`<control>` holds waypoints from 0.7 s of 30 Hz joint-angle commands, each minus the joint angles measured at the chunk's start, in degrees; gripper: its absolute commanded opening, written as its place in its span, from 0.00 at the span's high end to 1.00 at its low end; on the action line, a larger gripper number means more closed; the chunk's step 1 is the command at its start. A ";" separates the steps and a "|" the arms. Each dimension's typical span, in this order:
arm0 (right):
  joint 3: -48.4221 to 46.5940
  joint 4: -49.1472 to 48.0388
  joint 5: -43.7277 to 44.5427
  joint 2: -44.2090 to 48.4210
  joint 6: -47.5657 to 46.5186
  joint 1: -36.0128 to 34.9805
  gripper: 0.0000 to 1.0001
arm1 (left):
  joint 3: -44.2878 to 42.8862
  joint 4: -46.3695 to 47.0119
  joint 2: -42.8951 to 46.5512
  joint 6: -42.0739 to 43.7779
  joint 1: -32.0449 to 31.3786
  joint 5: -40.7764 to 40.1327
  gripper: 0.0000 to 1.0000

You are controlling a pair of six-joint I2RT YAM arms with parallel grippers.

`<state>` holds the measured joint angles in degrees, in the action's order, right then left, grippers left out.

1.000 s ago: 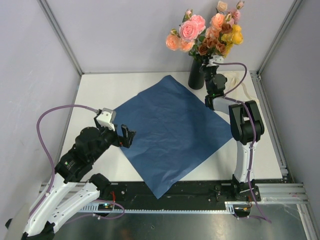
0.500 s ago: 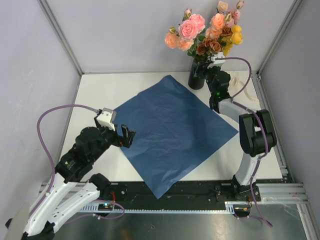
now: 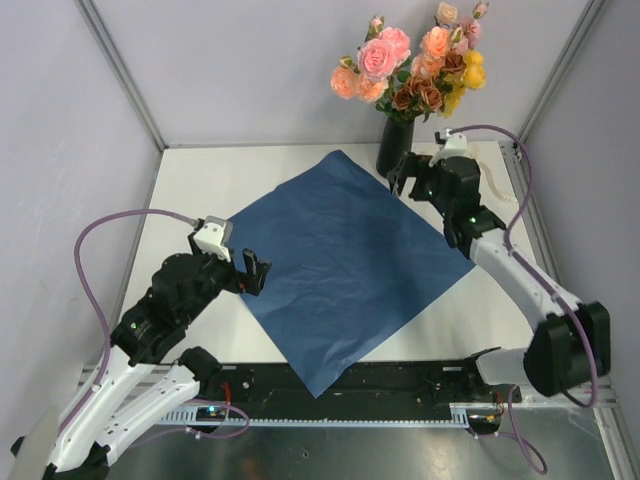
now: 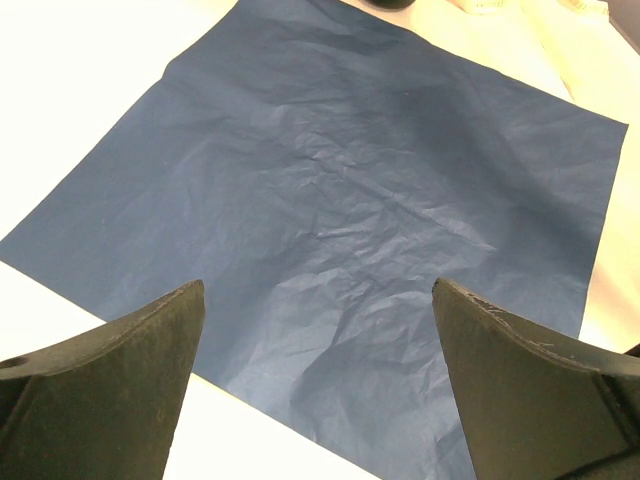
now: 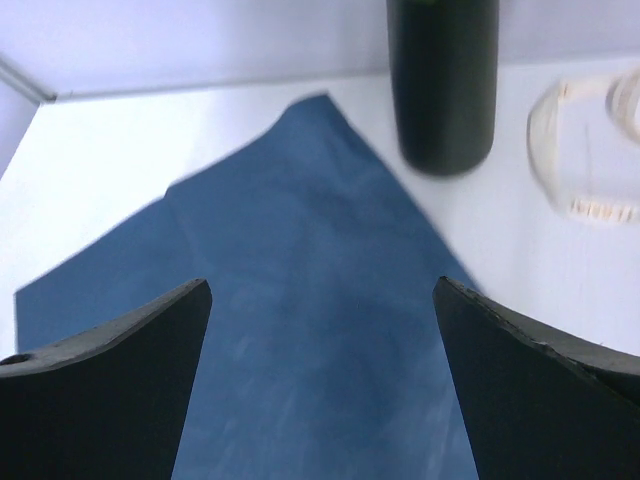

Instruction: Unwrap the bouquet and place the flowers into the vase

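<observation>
standing wide apart and empty, the right fingers (image 5: 110, 400) hang just short of the vase (image 5: 443, 85) near the counter's (image 3: 200, 190) far right corner. the flowers (image 3: 410, 65) stand in its mouth, so nothing needs holding. the left fingers (image 4: 100, 390), equally spread and empty, hover by the flat blue paper (image 3: 340, 260) toward the left edge. the cream ribbon (image 5: 585, 150) lies right of the vase.

The overhead view is bright and even, lit softly from above. The white worktop (image 3: 200, 190) carries only faint, soft-edged shadows beside the arms and no hard glare. In the left wrist view the blue paper (image 4: 330, 200) is sharp, its creases showing as fine light and dark lines, while the dark jaws at the bottom edge are underexposed and out of focus. The right wrist view is blurred throughout: the vase (image 5: 443, 80) and the ribbon (image 5: 585, 150) have smeared edges.
</observation>
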<state>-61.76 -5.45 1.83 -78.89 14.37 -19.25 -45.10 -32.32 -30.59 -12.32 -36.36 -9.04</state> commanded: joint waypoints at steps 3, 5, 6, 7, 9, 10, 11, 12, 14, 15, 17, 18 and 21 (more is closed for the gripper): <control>2.01 26.63 3.78 16.08 3.91 -4.80 0.01 | -1.97 1.21 0.83 1.26 -0.29 -3.25 0.00; 2.17 31.86 6.94 20.63 4.09 -6.34 0.01 | -3.32 1.23 0.98 0.70 -0.27 -2.67 0.00; 2.26 33.82 7.43 22.60 4.44 -6.69 0.01 | -3.98 1.26 1.02 0.44 -0.28 -2.31 0.00; 2.65 35.72 7.37 25.13 4.92 -6.82 0.01 | -4.93 1.32 1.04 0.14 -0.29 -2.13 0.00; 4.11 37.83 6.34 29.50 6.60 -7.09 0.01 | -6.93 1.36 0.83 -0.15 -0.25 -2.28 0.00; 5.38 38.25 5.55 31.65 7.63 -7.19 0.01 | -7.94 1.37 0.64 -0.12 -0.27 -2.42 0.00; 6.37 38.29 4.46 34.27 8.36 -7.25 0.01 | -8.67 1.51 0.45 0.30 -0.28 -2.76 0.00; 7.74 38.09 3.65 36.94 9.17 -7.32 0.01 | -9.29 1.62 0.27 0.90 -0.29 -3.06 0.00; 10.35 36.88 1.98 41.60 9.86 -7.41 0.01 | -9.78 2.25 0.03 2.15 -0.29 -3.92 0.00; 11.31 36.11 1.18 43.28 9.52 -7.44 0.01 | -9.85 2.69 -0.03 2.66 -0.29 -4.25 0.00; 12.43 35.60 0.44 46.13 8.72 -7.47 0.01 | -9.92 3.51 -0.07 3.42 -0.29 -4.41 0.00; 12.66 35.69 0.85 47.13 8.60 -7.47 0.01 | -9.88 3.89 0.01 3.61 -0.29 -4.41 0.00; 12.89 36.39 2.09 49.05 8.45 -7.39 0.01 | -9.48 5.05 0.14 3.66 -0.27 -4.24 0.00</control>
<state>-49.45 30.89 4.01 -31.64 22.48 -26.41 -53.82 -30.52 -30.30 -10.48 -36.36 -11.94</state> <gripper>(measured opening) 0.992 0.996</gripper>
